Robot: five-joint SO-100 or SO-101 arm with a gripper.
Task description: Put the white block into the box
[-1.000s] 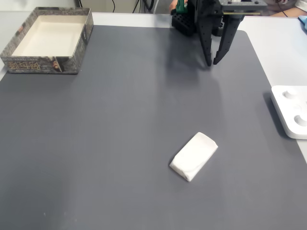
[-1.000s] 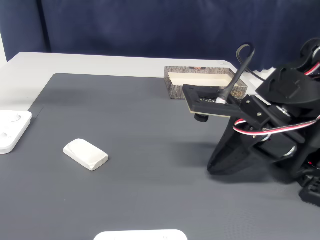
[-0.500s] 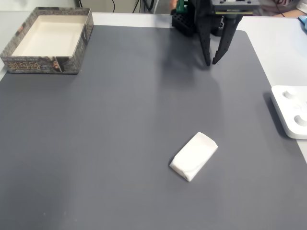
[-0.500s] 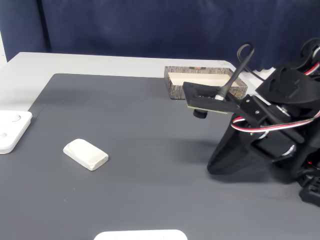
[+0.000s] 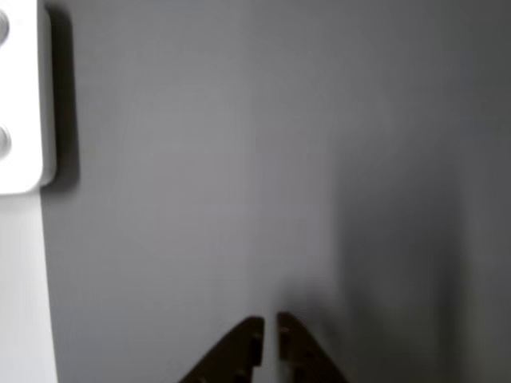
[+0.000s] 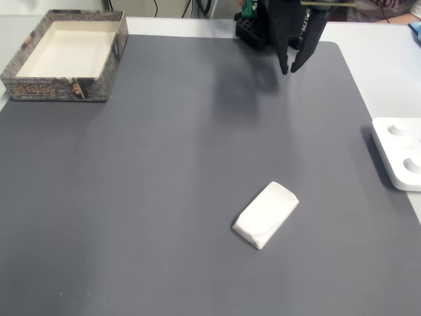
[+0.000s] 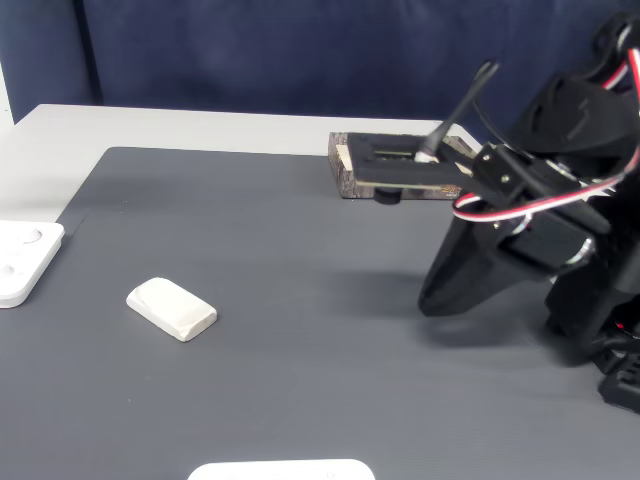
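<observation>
The white block [image 6: 265, 215] lies alone on the dark grey mat, front of centre in a fixed view, and at the left [image 7: 172, 307] in the side-on fixed view. The box [image 6: 59, 89] stands at the mat's far left corner, its beige inside bare; from the side, the arm's wrist board hides part of the box [image 7: 348, 176]. My black gripper [image 6: 289, 70] hangs above the mat's far edge, well away from the block and across from the box. Its tips nearly touch and hold nothing [image 5: 268, 321]. Seen from the side, the gripper [image 7: 428, 303] points down at the mat.
A flat white rounded-corner device [image 6: 398, 155] sits off the mat's right edge, also seen in the other view [image 5: 20, 96] and from the side [image 7: 20, 260]. Another white edge [image 7: 280, 470] shows at the bottom. Cables and the arm's base [image 6: 250, 29] crowd the far edge.
The gripper has risen and drawn back toward the mat's far edge, still shut. The block and the box have not moved.
</observation>
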